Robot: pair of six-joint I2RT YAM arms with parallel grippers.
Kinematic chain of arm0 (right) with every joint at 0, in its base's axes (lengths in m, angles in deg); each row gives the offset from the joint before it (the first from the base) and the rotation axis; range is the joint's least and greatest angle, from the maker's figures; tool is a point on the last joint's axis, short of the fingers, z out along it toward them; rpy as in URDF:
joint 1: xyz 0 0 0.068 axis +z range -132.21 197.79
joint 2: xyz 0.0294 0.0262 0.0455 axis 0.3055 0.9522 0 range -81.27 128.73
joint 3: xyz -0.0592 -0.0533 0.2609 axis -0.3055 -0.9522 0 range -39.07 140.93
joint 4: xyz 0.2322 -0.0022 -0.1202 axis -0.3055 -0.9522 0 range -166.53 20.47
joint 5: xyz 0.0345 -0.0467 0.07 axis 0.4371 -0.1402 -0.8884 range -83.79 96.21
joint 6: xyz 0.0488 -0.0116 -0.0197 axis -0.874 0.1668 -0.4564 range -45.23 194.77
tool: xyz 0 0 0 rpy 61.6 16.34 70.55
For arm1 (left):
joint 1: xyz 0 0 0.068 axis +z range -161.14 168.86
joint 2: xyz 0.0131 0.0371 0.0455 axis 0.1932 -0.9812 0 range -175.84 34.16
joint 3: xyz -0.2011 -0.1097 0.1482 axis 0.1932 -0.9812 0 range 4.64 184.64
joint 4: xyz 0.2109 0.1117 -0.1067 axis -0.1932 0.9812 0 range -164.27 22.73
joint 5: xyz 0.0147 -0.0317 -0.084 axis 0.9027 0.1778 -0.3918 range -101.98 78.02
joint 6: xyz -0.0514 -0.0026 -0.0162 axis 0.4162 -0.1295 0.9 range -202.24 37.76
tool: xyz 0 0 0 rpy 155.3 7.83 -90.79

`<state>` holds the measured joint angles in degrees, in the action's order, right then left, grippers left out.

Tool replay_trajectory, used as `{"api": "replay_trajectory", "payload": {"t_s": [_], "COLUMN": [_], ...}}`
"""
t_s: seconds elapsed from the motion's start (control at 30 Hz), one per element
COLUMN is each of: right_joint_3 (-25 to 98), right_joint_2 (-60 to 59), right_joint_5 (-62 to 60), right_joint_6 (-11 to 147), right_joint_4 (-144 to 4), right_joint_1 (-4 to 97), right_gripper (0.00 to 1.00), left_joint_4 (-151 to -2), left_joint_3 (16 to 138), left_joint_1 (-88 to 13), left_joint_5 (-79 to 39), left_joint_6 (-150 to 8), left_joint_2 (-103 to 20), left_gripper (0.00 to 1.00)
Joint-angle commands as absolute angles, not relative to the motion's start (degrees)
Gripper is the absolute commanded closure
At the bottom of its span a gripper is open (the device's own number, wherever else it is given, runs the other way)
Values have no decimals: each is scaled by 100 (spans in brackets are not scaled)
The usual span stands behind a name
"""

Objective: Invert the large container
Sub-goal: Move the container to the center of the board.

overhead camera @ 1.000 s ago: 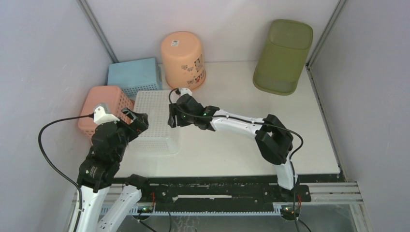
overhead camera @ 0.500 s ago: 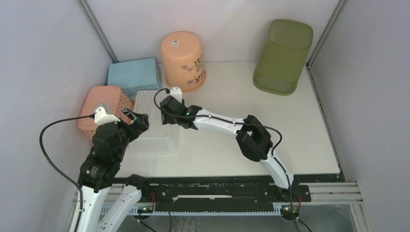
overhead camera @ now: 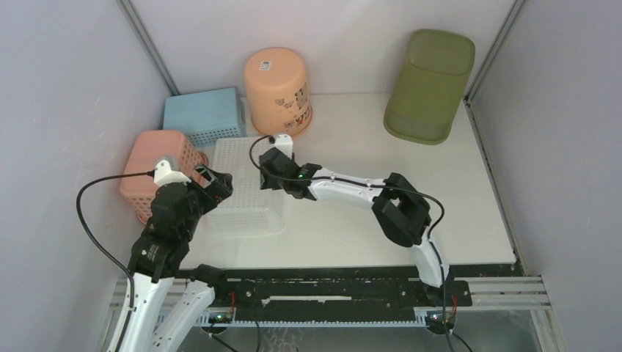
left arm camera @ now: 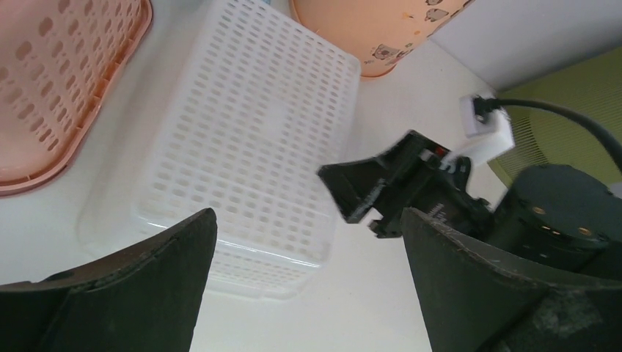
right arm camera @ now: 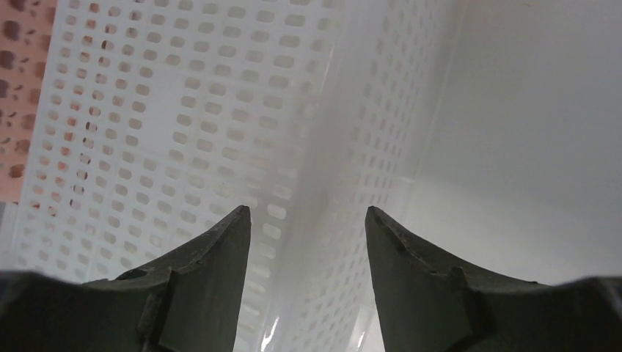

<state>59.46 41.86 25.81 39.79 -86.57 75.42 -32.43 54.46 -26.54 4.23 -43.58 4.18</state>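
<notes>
Shifted slightly rightward since a moment ago, the right gripper (right arm camera: 308,213) holds its fingers apart over the right wall of the white perforated basket (overhead camera: 238,202). The left gripper (left arm camera: 306,214) gapes wide beside it, gripping nothing. Behind stand a peach bucket (overhead camera: 277,81), a blue basket (overhead camera: 202,114) and a pink basket (overhead camera: 150,158) — and, well apart in the far right corner, an olive-green container (overhead camera: 429,84), solid end up.

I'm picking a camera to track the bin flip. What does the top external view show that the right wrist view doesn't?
Only top external: the olive-green container in the far right corner, the peach bucket, the blue basket, the left gripper. Only right wrist: the right gripper's jaws standing apart over the white basket's edge. Both: the white basket and the pink basket.
</notes>
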Motion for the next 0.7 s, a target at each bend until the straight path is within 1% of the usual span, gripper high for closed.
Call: {"api": "replay_trajectory", "payload": {"t_s": [0.0, 0.17, 0.37, 0.53, 0.67], "right_joint_3": [4806, 4012, 2805, 1755, 1143], "right_joint_2": [3678, 3148, 2392, 1724, 1152], "right_joint_5": [2997, 3042, 2978, 2808, 2670], "right_joint_6": [4078, 4032, 3938, 3898, 3913], "right_joint_4": [-9356, -9235, -8925, -8619, -8496], "right_joint_1": [7146, 6855, 6268, 5619, 5053], "right_gripper": [36, 35, 35, 35, 34], "left_joint_4": [-3707, -4059, -4719, -5472, -5925], "left_joint_3": [5185, 5004, 4686, 4429, 4511], "left_joint_1": [-2562, -2546, -2547, -2605, -3048], "left_joint_5": [257, 56, -235, -560, -410], "left_joint_6": [-4217, -4106, -3895, -3685, -3594], "left_joint_2": [270, -17, -371, -1111, -1773], "left_gripper": [0, 0, 0, 0, 0]}}
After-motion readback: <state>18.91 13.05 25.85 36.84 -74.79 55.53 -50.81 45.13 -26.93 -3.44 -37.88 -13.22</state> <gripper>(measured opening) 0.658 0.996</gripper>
